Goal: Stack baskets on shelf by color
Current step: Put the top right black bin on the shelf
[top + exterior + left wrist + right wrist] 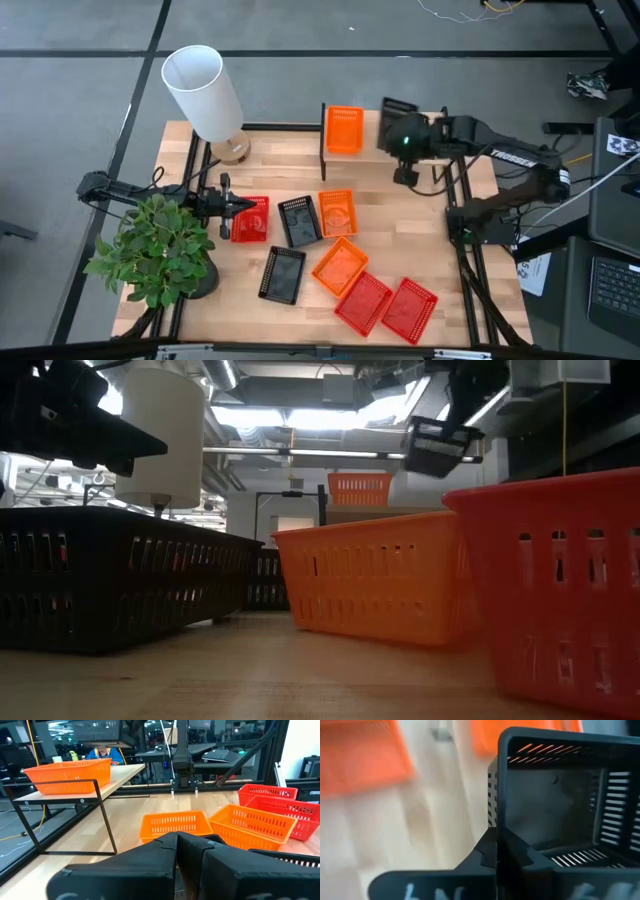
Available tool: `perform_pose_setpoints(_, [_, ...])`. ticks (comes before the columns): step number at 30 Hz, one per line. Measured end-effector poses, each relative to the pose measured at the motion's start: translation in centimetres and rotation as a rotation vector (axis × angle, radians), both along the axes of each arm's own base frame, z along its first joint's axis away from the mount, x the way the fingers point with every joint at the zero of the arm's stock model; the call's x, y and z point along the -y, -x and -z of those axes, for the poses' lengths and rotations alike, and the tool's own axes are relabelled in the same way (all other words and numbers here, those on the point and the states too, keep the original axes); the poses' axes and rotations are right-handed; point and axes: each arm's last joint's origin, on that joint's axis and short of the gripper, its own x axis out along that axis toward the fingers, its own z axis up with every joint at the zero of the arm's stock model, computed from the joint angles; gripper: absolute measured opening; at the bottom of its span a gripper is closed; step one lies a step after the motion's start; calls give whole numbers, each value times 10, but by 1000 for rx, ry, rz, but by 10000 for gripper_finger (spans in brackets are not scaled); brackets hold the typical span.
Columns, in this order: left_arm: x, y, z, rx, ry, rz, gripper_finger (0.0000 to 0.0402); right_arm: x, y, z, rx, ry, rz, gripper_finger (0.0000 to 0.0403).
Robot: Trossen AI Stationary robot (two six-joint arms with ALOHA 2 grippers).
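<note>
One orange basket point(344, 130) stands on the shelf point(125, 772) at the table's far side. My right gripper point(403, 122) is beside it in the air, shut on a black basket point(440, 445). On the tabletop lie two black baskets point(299, 220) point(283, 273), two orange baskets point(337, 212) point(340, 265) and three red ones point(250, 218) point(362, 302) point(410, 308). My left gripper point(232, 204) is shut with nothing in it, at the left by the red basket's edge. My right gripper pinches one side wall of the black basket at its rim point(495, 815), one finger inside the basket and one outside. The basket is lifted clear of table and shelf and hangs tilted, to the right of the orange basket on the shelf.
A lamp with a white shade point(205, 90) stands at the far left and a potted plant point(160, 250) at the near left. The baskets on the table crowd its middle and near right. Bare wood lies at the table's right side point(420, 230).
</note>
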Motion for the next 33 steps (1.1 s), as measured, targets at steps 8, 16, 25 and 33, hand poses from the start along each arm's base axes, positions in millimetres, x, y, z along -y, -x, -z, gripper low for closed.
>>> perform_pose_setpoints(8, [0, 0, 0, 1, 0, 0, 0, 42, 1, 44, -81, -107, -90, 0])
perform_pose_setpoints(16, [0, 0, 0, 0, 0, 0, 0, 55, -4, 52, -83, -110, -55, 4])
perform_pose_setpoints(25, [0, 0, 0, 1, -1, 0, 0, 56, -4, 52, -88, -88, -44, 15])
perform_pose_setpoints(33, [0, 0, 0, 1, -1, 0, 0, 56, -3, 52, -96, -87, -44, 40])
